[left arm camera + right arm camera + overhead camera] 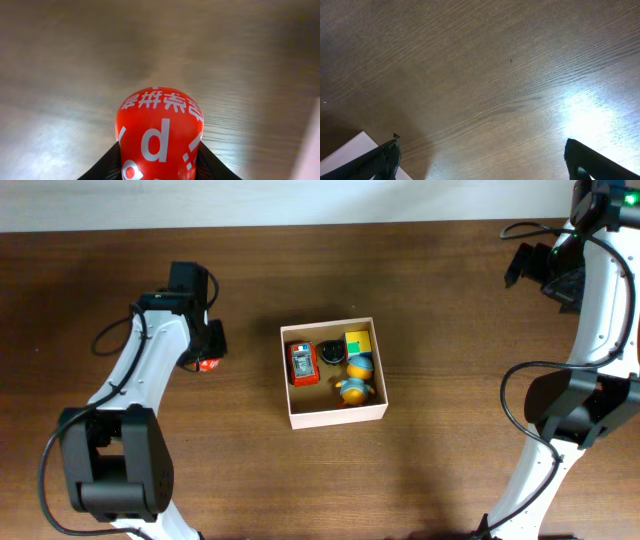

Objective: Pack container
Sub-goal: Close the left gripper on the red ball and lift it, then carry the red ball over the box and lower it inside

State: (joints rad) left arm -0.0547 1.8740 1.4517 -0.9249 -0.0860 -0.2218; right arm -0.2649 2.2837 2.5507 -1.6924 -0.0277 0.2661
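Note:
The container (334, 416) is a square shallow box with white walls at the table's middle. It holds a red toy (302, 363), a black round piece (330, 353), a yellow and green block (358, 342) and a yellow and blue toy (355, 385). My left gripper (205, 357) is left of the box, shut on a red can with white lettering (159, 136) that shows at the lower middle of the left wrist view, its end also showing in the overhead view (209, 364). My right gripper (482, 162) is open and empty above bare table at the far right (545, 270).
The brown wooden table (440, 330) runs to a pale wall edge at the back. A white edge (347, 150) shows at the lower left of the right wrist view. Both arm bases stand at the front corners.

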